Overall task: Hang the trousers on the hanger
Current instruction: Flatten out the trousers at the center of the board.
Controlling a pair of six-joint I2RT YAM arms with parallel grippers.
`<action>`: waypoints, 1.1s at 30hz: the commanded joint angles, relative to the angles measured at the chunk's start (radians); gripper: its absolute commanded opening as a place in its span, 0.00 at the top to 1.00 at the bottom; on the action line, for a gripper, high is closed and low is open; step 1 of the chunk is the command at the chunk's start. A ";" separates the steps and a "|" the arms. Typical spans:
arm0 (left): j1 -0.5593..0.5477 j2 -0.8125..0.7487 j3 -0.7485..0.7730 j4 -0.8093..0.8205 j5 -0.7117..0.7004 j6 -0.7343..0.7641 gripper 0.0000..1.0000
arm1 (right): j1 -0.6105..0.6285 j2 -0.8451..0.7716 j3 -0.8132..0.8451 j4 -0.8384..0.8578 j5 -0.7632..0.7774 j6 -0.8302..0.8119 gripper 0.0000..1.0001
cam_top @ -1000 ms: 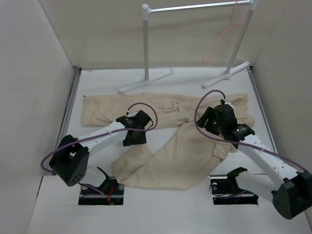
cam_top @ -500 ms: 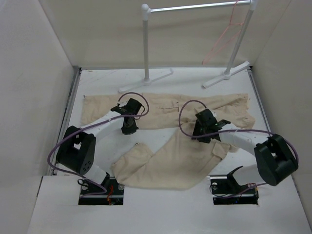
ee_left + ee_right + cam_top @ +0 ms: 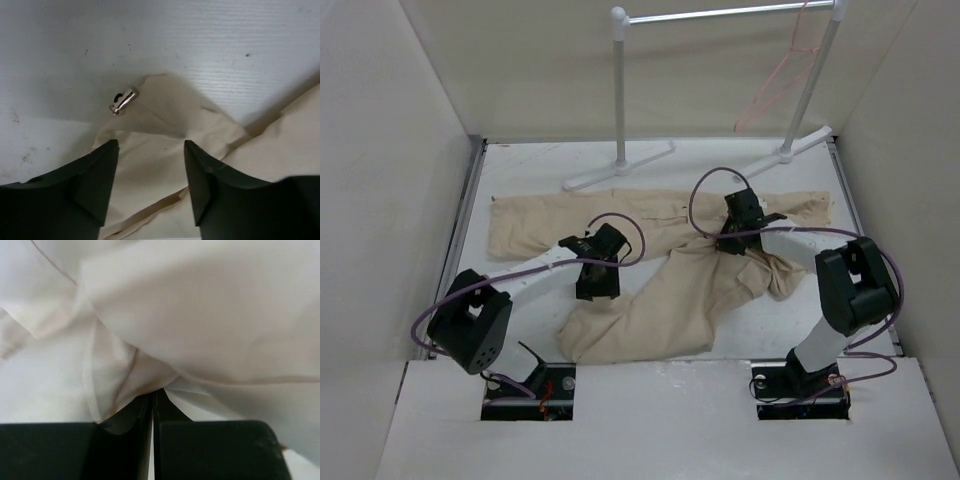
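The beige trousers (image 3: 660,300) lie spread on the white table, one leg reaching left (image 3: 535,225), the other bent toward the near edge. My right gripper (image 3: 738,242) sits at the bunched waist area and is shut on a fold of the trousers (image 3: 150,365), the pinch seen at the right gripper (image 3: 155,392). My left gripper (image 3: 598,285) hovers open over the trouser cloth (image 3: 150,165) at the near leg's left end; the left gripper (image 3: 151,147) holds nothing, and a metal drawstring tip (image 3: 122,101) lies just beyond it. The pink-orange hanger (image 3: 778,80) hangs from the rail at the back right.
A white rail stand (image 3: 618,90) with two floor feet (image 3: 620,165) stands behind the trousers. White walls close in left, right and back. Bare table (image 3: 200,40) shows beyond the cloth in the left wrist view.
My right gripper has shut on the trousers and drawn toward the back, bunching the waist and dragging the near leg up the table. The left gripper moved slightly nearer and stands open.
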 commanded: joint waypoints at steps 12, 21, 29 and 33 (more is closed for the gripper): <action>0.228 0.268 0.345 0.037 -0.154 0.068 0.91 | -0.158 0.096 0.224 0.083 -0.039 0.080 0.84; 0.271 -0.070 0.239 -0.052 -0.192 0.086 0.39 | -0.145 -0.099 0.162 0.085 -0.059 0.008 0.42; 0.418 -0.371 -0.162 -0.051 -0.087 -0.105 0.44 | -0.033 -0.352 -0.067 0.086 -0.064 -0.004 0.45; 0.459 -0.376 -0.248 0.092 0.019 -0.143 0.44 | 0.076 -0.418 -0.134 0.079 -0.073 -0.009 0.45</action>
